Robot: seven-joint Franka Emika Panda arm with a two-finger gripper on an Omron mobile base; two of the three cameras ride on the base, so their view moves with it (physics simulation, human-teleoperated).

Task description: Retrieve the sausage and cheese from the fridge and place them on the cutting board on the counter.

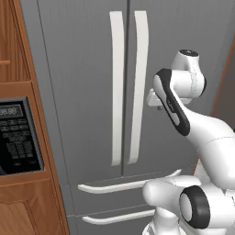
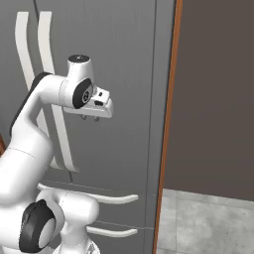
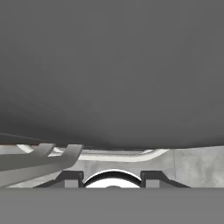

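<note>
hanging in front of the right door of the fridge (image 1: 87, 82), the gripper (image 2: 90, 117) is seen with nothing held; whether its jaws are parted or closed cannot be told. both doors are shut, and the long white handles (image 1: 128, 87) are untouched. the sausage and cheese are judged to be behind the doors. nearly all of the task is left: opening, retrieving, placing.

Wood cabinets (image 1: 27, 211), grey floor tiles (image 2: 208, 223)
</note>
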